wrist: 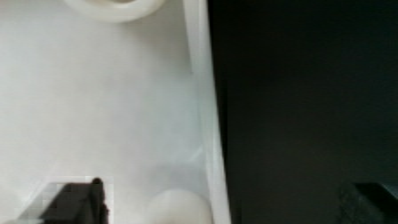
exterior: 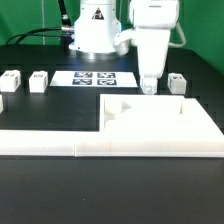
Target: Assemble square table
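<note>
The white square slab (exterior: pixel 165 118) lies flat on the black table, right of centre in the exterior view. My gripper (exterior: pixel 150 86) hangs over the slab's far edge, fingers pointing down. In the wrist view the slab (wrist: pixel 107 110) fills one side and the dark table the other. My gripper (wrist: pixel 221 204) is open, one dark finger (wrist: pixel 75 202) over the slab and the other over the table, holding nothing. A round feature (wrist: pixel 116 6) shows on the slab. Two leg posts (exterior: pixel 10 81) (exterior: pixel 38 80) stand at the left, and one (exterior: pixel 178 84) stands beside the gripper.
The marker board (exterior: pixel 98 77) lies flat behind the slab, in front of the arm's base (exterior: pixel 92 35). A long low white border rail (exterior: pixel 60 143) runs along the front of the table. A small raised white piece (exterior: pixel 120 106) sits at the slab's left part.
</note>
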